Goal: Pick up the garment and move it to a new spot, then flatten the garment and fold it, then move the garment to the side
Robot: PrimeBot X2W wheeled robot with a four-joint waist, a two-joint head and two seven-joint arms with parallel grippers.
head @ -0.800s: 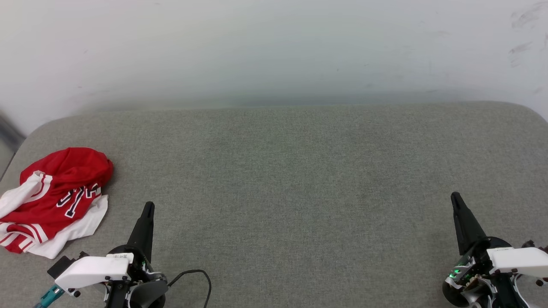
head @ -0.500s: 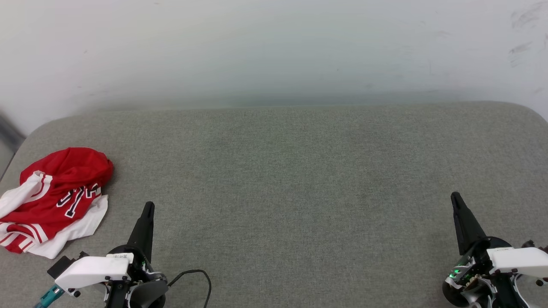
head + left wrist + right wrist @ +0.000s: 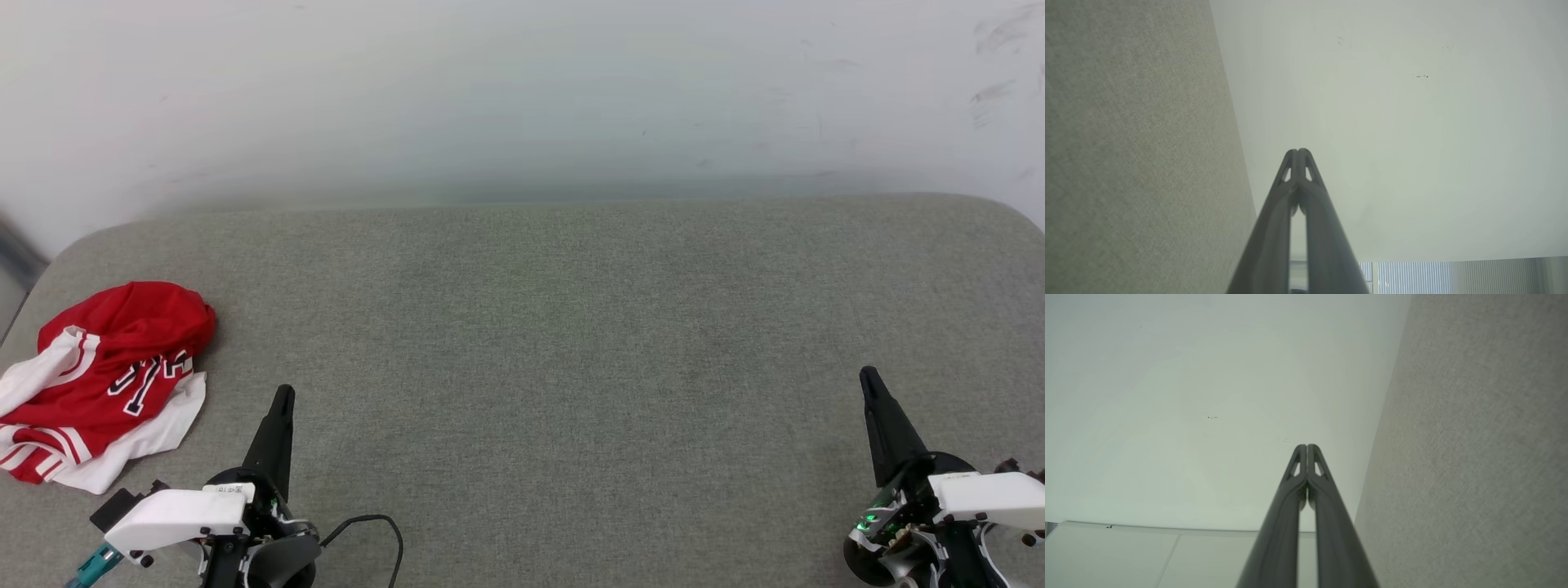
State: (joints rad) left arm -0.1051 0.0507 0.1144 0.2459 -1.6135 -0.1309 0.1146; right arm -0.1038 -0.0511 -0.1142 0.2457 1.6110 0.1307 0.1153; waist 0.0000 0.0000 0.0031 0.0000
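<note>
Fingers of the left gripper (image 3: 282, 396) and right gripper (image 3: 867, 377), two pairs, are pressing together empty; one crumpled red-and-white garment (image 3: 106, 380) is lying at the left edge of the grey padded surface (image 3: 539, 327), apart from both.

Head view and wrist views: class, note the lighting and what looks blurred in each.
Head view: soft, even light, no glare; the garment is sharp, with a faint shadow on the grey surface. Left wrist view: the left gripper blurs toward the bottom edge. Right wrist view: the right gripper likewise.
</note>
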